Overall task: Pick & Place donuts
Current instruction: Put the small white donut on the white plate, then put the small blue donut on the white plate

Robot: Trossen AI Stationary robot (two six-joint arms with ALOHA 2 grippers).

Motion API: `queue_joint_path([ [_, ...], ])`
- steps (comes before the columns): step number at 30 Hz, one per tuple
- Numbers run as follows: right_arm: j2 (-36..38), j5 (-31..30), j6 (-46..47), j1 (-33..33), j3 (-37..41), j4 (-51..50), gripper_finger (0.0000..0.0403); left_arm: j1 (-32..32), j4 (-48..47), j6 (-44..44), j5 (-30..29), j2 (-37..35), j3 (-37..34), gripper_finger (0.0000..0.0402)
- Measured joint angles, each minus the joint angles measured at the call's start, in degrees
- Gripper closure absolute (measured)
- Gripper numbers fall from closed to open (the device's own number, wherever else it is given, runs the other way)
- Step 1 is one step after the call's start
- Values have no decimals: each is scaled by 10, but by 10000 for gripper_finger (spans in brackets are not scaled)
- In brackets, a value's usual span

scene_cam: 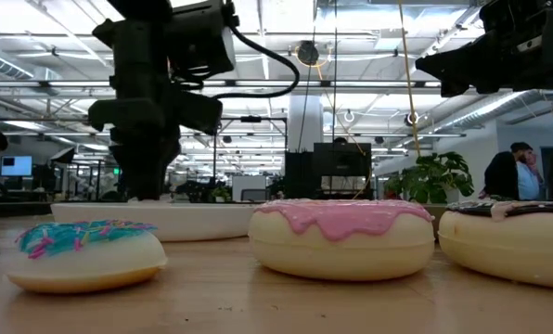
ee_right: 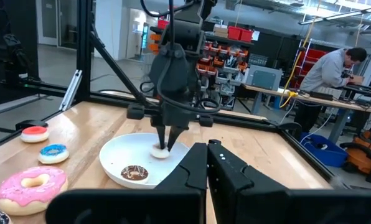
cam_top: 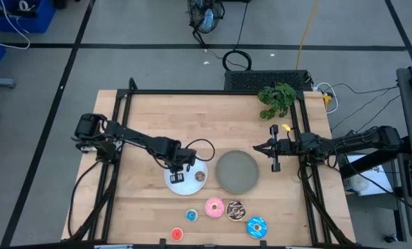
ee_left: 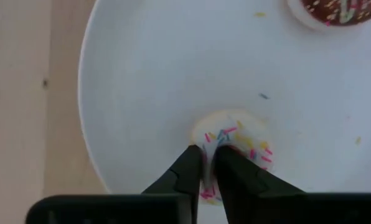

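Nearest us, the red donut (scene_cam: 341, 237) is lying on the table (cam_top: 151, 117). Our left gripper (ee_left: 208, 163) is pinching the white donut (ee_left: 235, 140) on the white plate (cam_top: 173, 181); our right gripper (cam_top: 275, 166), clenched, is hovering right of the grey plate (cam_top: 236, 171).

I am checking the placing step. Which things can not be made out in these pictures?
- White donut: left wrist view; the left hand covers part of it, so hold or release is unclear.
- Chocolate-sprinkled donut: low view, cut by the edge.
- Grey plate: low view, hidden behind the pink donut.
- Red donut: low view, out of frame.
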State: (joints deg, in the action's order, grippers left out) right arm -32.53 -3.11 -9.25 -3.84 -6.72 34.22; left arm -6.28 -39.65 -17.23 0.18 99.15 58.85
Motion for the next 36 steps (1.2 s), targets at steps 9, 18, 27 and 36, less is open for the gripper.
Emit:
queue_joint_path([
  [9, 0, 0, 0, 0, 0, 1, 403, -1, -23, -30, 1, 0, 27, 191],
  [18, 0, 0, -4, 0, 0, 1, 403, -9, -111, -16, -37, 0, 118, 65],
  [27, 0, 0, -4, 0, 0, 0, 403, -69, -239, -88, -38, 0, 223, 105],
  [36, 0, 0, -4, 0, 0, 2, 403, -158, -269, -170, -64, 0, 269, 223],
])
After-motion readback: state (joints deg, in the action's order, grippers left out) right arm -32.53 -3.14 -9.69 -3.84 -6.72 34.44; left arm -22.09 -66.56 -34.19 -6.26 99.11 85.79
